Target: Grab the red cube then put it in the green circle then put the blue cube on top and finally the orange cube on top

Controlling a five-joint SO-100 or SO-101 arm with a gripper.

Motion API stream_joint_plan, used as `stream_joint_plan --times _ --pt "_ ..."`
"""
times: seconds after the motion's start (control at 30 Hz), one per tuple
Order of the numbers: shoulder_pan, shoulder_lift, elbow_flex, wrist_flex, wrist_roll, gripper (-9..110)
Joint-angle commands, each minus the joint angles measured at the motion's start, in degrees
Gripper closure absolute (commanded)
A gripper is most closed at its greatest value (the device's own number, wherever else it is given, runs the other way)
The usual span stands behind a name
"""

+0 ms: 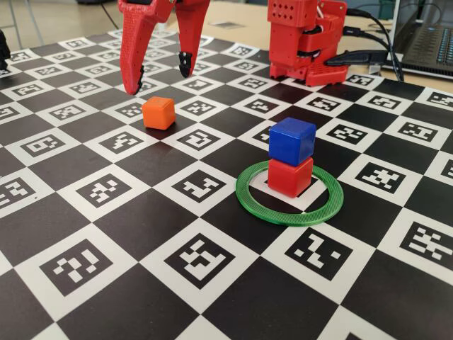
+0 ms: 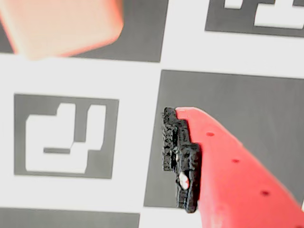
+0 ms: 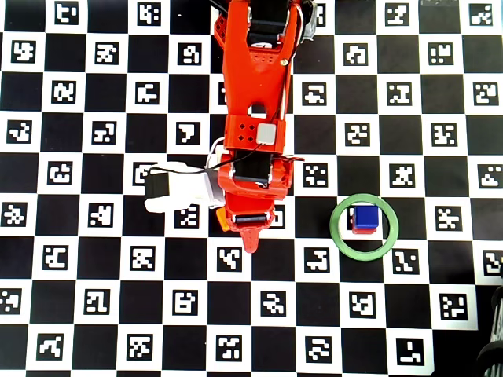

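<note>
I see the red cube [image 1: 290,177] inside the green circle [image 1: 289,207], with the blue cube [image 1: 291,141] stacked squarely on it. The orange cube [image 1: 158,112] sits well apart from the circle, to its left in the fixed view, on the checkered surface [image 1: 141,212]. My end effector [image 1: 158,81] hangs just behind and above the orange cube, jaws spread wide and empty, not touching it.
</note>
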Motion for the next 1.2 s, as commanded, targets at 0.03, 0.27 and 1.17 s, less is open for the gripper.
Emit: stream_joint_plan --times 0.03,0.27,1.17 --pt "1.5 1.6 1.5 -4.7 -1.0 57" --pt "2.3 -0.2 4.4 -9.3 -1.2 57" --pt "2.5 -3.8 7.4 -14.6 -6.0 57"
